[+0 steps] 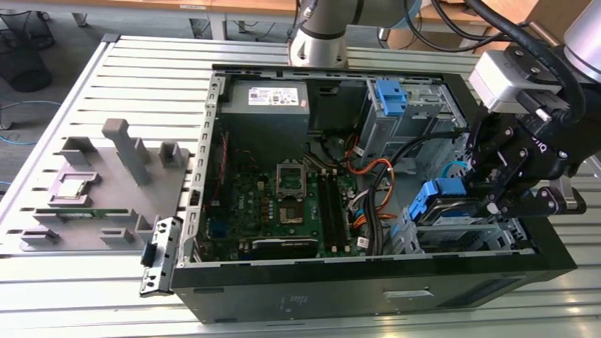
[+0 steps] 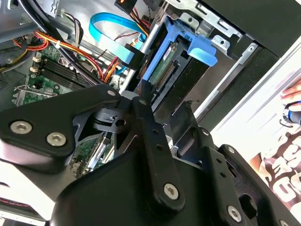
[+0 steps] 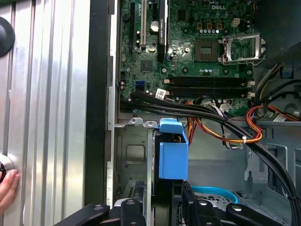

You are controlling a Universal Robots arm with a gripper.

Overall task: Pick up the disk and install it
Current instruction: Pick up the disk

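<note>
The gripper [image 3: 161, 189] is held inside the case [image 1: 376, 282], at the case's end on the exterior view's right. Its black fingers [image 2: 150, 127] are part open around the disk [image 3: 173, 155], one on each flat side. The disk is stood on edge, partly sunk into the metal bay [image 3: 134, 155] at that end of the case, with its blue bracket uppermost.

In the second wrist view the disk's connector edge is shown facing the case's interior, and a blue flat cable [image 2: 108, 23] is seen looped just beyond it. In the first wrist view a bundle of black and orange cables [image 3: 235, 132] is seen laid across the case between the bay and the motherboard [image 3: 188, 52]. An open socket [image 3: 240, 47] is seen on the board, farther in.

Outside the case, part of a hand [image 3: 7, 186] is seen resting on the slatted table [image 3: 47, 94] in the first wrist view.

The whole case is taken in by the exterior view. A second bracket [image 1: 390, 95], also blue, is seated in a bay at the case's far side, and a power supply [image 1: 272, 98] is fitted beside that bay. A grey tray [image 1: 141, 176] is laid next to the case on the exterior view's left, and a small square chip [image 1: 75, 186] is placed on it. The arm's base [image 1: 324, 35] is mounted behind the case.
</note>
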